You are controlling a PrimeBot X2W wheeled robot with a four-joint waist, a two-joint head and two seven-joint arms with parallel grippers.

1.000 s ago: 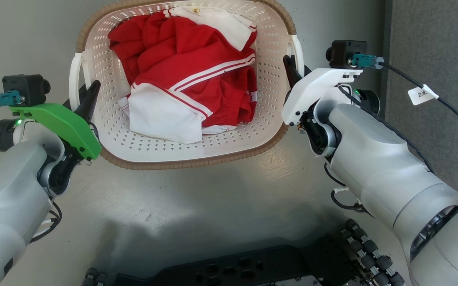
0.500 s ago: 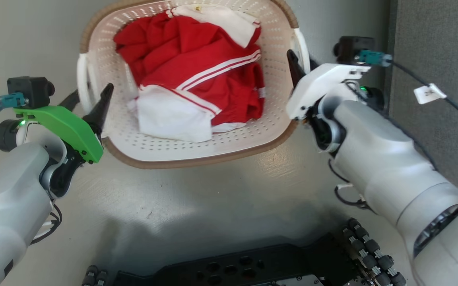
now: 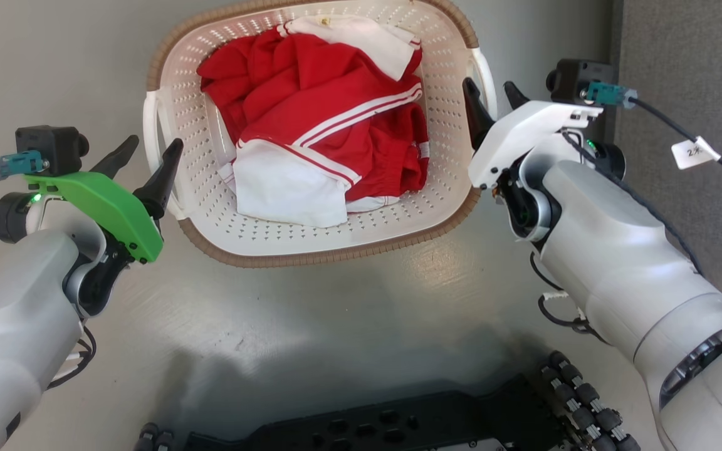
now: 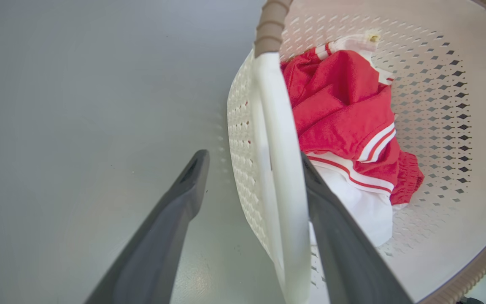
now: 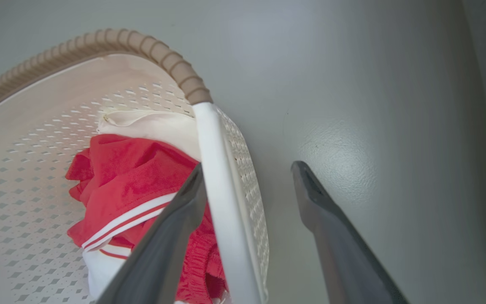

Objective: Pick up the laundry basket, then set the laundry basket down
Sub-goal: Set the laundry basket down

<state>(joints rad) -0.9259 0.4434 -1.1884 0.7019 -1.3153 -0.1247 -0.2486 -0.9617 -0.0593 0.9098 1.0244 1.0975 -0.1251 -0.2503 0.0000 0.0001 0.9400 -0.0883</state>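
Observation:
The laundry basket (image 3: 210, 207), cream-white with a brown woven rim, sits on the grey floor holding red and white clothes (image 3: 329, 131). My left gripper (image 3: 148, 160) is open, its two fingers on either side of the left white handle (image 3: 151, 119). In the left wrist view that handle (image 4: 276, 139) stands between the fingers of the left gripper (image 4: 253, 162), close against the right one. My right gripper (image 3: 491, 99) is open astride the right handle (image 3: 485, 72). The right wrist view has the handle (image 5: 215, 169) beside the left finger of the right gripper (image 5: 247, 175).
A dark grey carpeted strip (image 3: 687, 56) runs along the right side, close to my right arm. My black wheeled base (image 3: 398, 426) lies at the bottom edge. A tagged cable (image 3: 693, 153) hangs off the right wrist camera.
Both grippers were closed on the basket's handles and have opened, fingers now spread wide around them. The basket and my right arm have shifted a little to the right.

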